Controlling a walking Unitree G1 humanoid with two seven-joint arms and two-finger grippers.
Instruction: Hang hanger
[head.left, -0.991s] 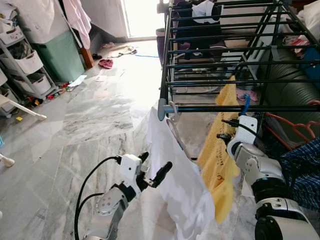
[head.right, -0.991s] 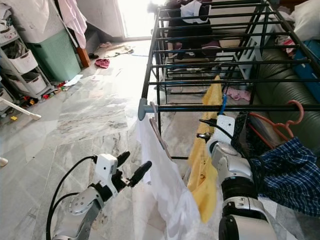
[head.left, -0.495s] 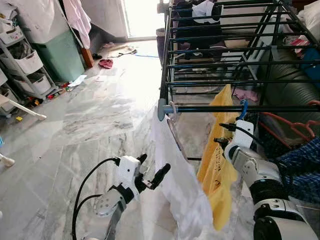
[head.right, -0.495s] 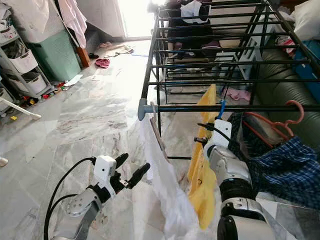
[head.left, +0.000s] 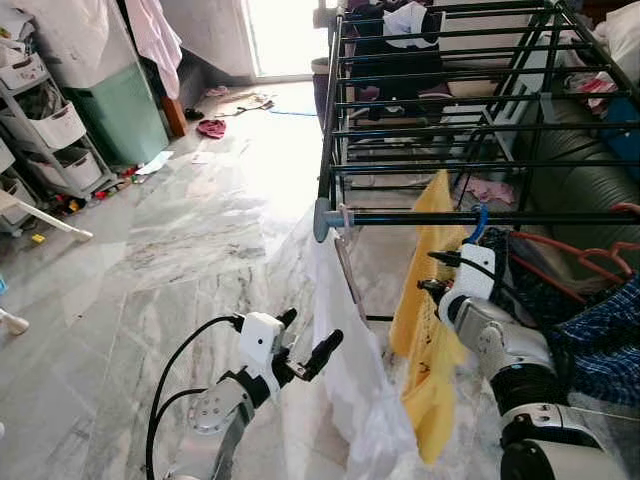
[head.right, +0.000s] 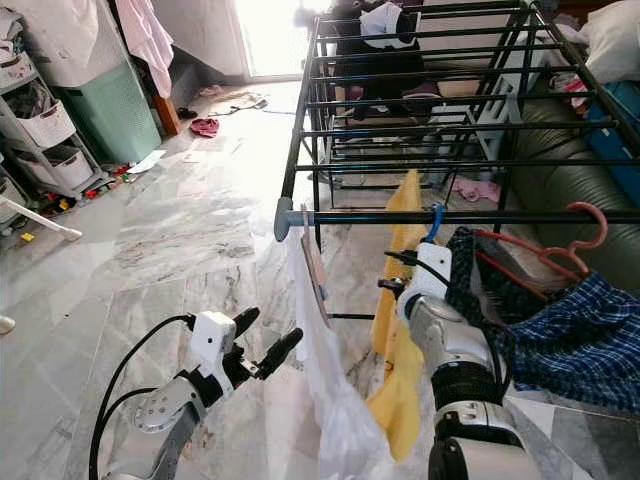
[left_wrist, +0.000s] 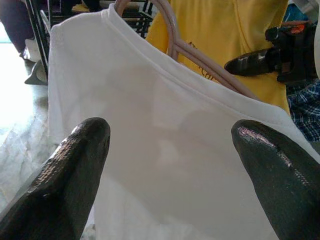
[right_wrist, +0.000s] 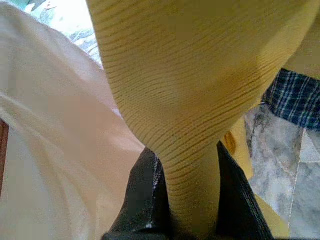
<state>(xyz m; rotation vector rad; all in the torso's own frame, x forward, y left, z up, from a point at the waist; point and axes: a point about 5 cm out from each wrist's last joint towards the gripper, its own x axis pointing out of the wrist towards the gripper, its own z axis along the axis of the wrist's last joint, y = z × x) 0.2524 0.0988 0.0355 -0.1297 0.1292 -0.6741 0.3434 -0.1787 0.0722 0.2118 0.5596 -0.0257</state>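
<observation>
The right gripper (right_wrist: 187, 210) is closed on the ribbed yellow garment (head.left: 432, 300) whose blue plastic hanger (head.left: 478, 222) hooks over the black metal drying rack (head.left: 420, 130) front rail, while the left gripper (head.left: 305, 345), fingers spread and empty, faces the white shirt (left_wrist: 165, 150) hanging beside it.

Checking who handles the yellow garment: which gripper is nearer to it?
Right. The right gripper has its fingers closed on a fold of the yellow garment. The left gripper hangs open in front of the white shirt, close to it.
</observation>
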